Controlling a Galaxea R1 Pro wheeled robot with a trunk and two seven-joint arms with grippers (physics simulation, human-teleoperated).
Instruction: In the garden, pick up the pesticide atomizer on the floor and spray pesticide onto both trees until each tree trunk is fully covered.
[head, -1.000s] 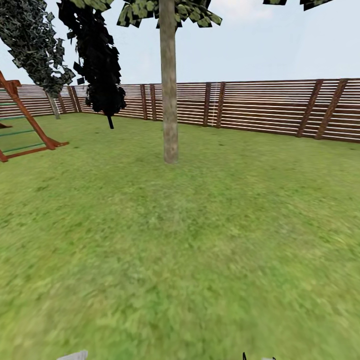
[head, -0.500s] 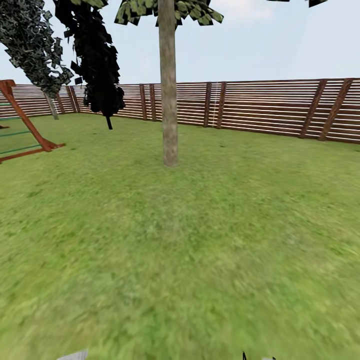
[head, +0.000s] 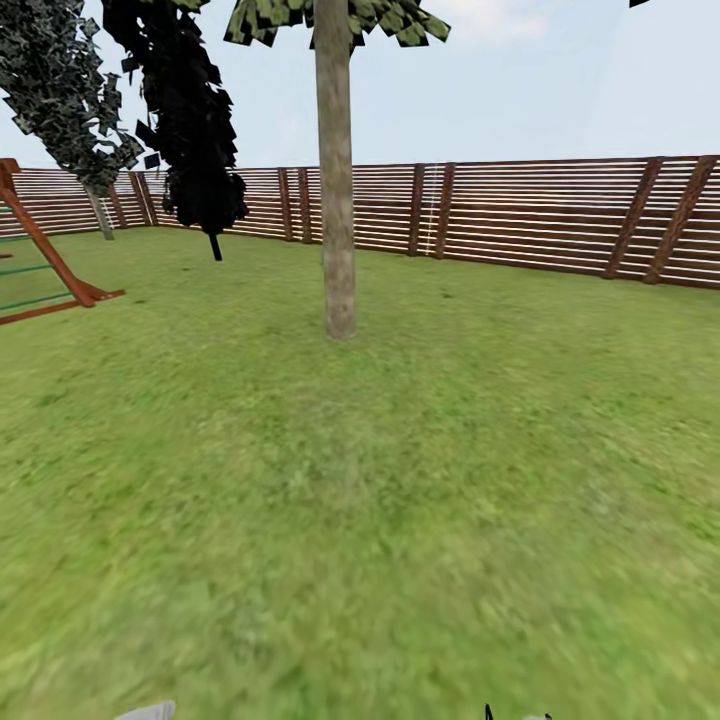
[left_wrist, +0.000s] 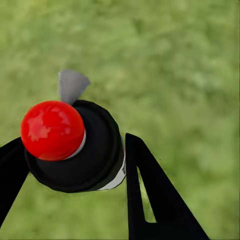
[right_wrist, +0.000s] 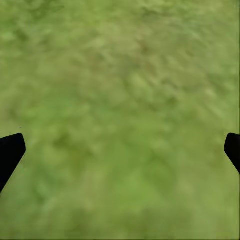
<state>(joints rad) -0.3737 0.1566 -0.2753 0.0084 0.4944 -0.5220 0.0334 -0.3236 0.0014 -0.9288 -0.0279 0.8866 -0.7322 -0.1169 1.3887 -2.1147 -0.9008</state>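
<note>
Up close in the left wrist view, the spray bottle (left_wrist: 80, 150) sits clamped between the black fingers of the left gripper (left_wrist: 70, 165), its red nozzle (left_wrist: 52, 130) facing the camera and hiding only part of the black top, with a bit of white label showing. Blurred grass lies behind it. The right gripper (right_wrist: 120, 150) is spread wide over bare grass, only its fingertips (right_wrist: 10, 152) showing at the frame edges. Ahead, the tree trunk (head: 336, 190) rises from the lawn (head: 400, 480), its canopy cut off above, with the slatted fence (head: 540, 215) behind.
</note>
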